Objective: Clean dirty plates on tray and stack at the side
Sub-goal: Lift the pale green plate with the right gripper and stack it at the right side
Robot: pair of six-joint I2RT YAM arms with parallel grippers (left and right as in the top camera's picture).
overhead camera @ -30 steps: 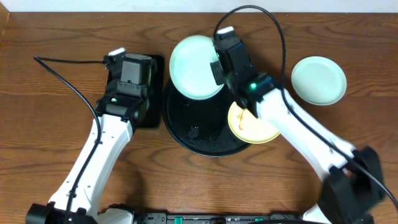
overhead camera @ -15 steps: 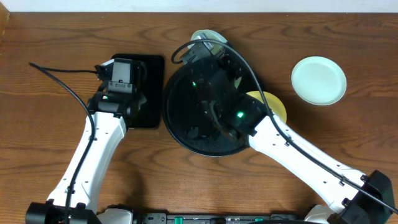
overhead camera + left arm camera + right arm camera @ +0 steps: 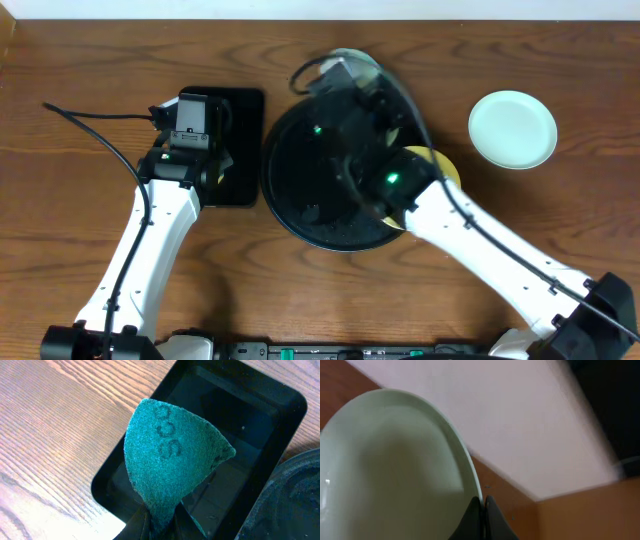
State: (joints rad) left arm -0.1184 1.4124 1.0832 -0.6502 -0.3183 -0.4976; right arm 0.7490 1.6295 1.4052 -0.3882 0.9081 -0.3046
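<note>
My right gripper (image 3: 481, 510) pinches rim of mint plate (image 3: 395, 475), held on edge near table's far edge, above round tray (image 3: 290, 190). Left gripper (image 3: 157, 522) clamps green scouring pad (image 3: 170, 460) over rectangular tray (image 3: 280, 415). I'd carry plate right and set it on the other mint plate, moving lightly so the rim grip doesn't slip.
</note>
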